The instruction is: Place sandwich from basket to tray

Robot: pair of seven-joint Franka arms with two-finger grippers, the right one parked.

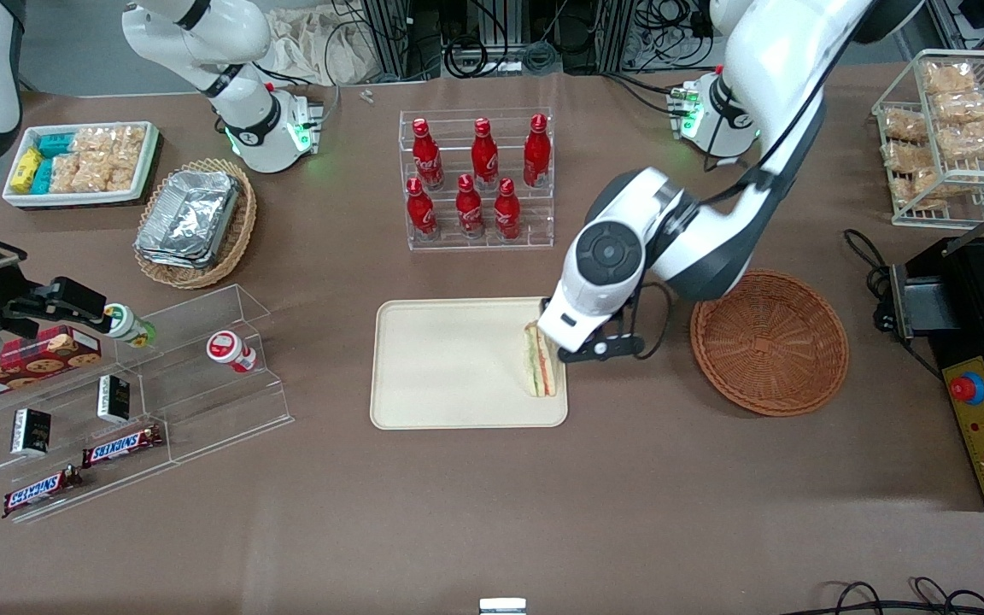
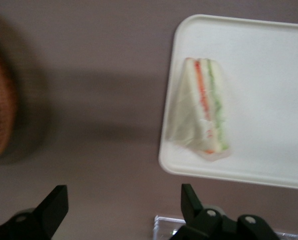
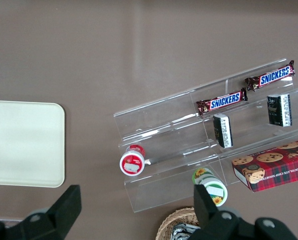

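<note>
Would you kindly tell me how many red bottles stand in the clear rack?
6. Three in the rack's upper row, three in its lower row, nearer the camera. None looks hidden. The open claw hovers by the tray.

Six red bottles (image 1: 475, 184) stand in a clear rack; foil containers (image 1: 189, 218) fill a tan wicker basket; Snickers bars (image 1: 120, 444) lie on acrylic steps.

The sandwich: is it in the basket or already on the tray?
On the tray. The sandwich lies at the tray's edge nearest the empty basket; the open gripper holds nothing.
</note>
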